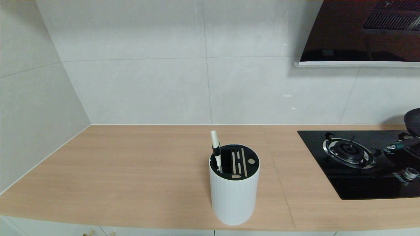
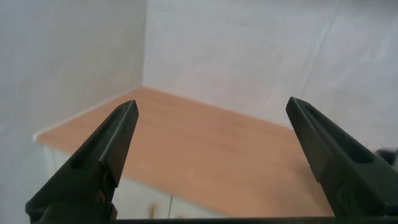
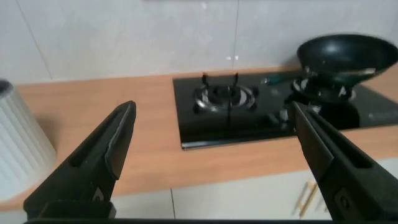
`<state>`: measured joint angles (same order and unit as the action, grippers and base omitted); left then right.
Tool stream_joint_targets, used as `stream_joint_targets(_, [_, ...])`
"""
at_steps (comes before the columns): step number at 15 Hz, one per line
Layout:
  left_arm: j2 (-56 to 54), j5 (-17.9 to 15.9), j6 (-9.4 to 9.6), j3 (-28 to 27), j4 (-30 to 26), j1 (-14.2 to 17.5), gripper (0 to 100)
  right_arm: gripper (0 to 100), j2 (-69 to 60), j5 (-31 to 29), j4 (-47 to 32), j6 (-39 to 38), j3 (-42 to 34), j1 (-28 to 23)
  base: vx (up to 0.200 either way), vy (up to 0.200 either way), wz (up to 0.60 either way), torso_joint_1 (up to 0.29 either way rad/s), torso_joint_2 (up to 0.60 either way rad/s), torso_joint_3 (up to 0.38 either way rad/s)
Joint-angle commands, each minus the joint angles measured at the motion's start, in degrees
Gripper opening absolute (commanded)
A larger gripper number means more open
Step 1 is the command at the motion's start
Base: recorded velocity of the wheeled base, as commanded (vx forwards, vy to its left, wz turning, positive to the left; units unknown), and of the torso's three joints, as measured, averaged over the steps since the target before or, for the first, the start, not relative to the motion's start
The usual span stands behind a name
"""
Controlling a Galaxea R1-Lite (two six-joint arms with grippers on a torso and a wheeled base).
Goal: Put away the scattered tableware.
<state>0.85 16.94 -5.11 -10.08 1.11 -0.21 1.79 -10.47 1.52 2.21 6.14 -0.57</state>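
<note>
A white ribbed cylindrical holder (image 1: 234, 190) with a black slotted top stands near the front edge of the wooden counter (image 1: 137, 164). One utensil with a white and black handle (image 1: 215, 147) sticks up from a slot on its left side. The holder's side (image 3: 18, 146) also shows in the right wrist view. My left gripper (image 2: 211, 115) is open in front of the counter's left corner, nothing between its fingers. Off the counter's front edge my right gripper (image 3: 214, 118) is open too, facing the stove, and holds nothing.
A black gas stove (image 1: 364, 160) is set into the counter at the right, with a dark pan (image 3: 345, 56) on its far burner. A range hood (image 1: 361, 32) hangs above it. Tiled walls close the back and left. White cabinet fronts (image 3: 249, 196) lie below the counter.
</note>
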Motion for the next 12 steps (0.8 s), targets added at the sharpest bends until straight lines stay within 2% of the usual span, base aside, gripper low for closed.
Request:
stream_joint_targets(1, [-0.85, -3.06, 0.89, 7.27, 1.35, 0.30, 100, 100, -1.70, 1.16, 4.63, 0.08, -6.14, 0.31, 0.000, 0.000, 0.00, 0.000, 0.00, 0.000])
stream_joint_targets(2, [-0.85, -5.17, 1.15, 9.73, 2.23, 0.30, 100, 100, -1.70, 2.47, 5.42, 0.25, -6.14, 0.31, 0.000, 0.000, 0.00, 0.000, 0.00, 0.000])
stream_joint_targets(4, [-0.85, -9.65, 1.50, 10.08, 1.09, 0.30, 100, 100, -1.62, 6.43, 1.64, 0.17, -6.14, 0.31, 0.000, 0.000, 0.00, 0.000, 0.00, 0.000])
stream_joint_targets(6, [-0.85, -13.08, 3.09, 10.08, 0.82, 0.30, 100, 100, -1.62, 9.59, -0.56, 0.43, -6.14, 0.40, 0.000, 0.000, 0.00, 0.000, 0.00, 0.000])
stream_joint_targets(7, [-0.85, -13.69, 4.58, 10.08, -0.67, 0.21, 100, 100, -1.62, 10.65, -0.56, 0.96, -6.14, 0.40, 0.000, 0.000, 0.00, 0.000, 0.00, 0.000])
stream_joint_targets(12, [-0.77, -13.87, 4.76, 10.08, -0.76, -0.14, 100, 100, -1.62, 11.53, -0.56, 1.05, -6.14, 0.40, 0.000, 0.000, 0.00, 0.000, 0.00, 0.000])
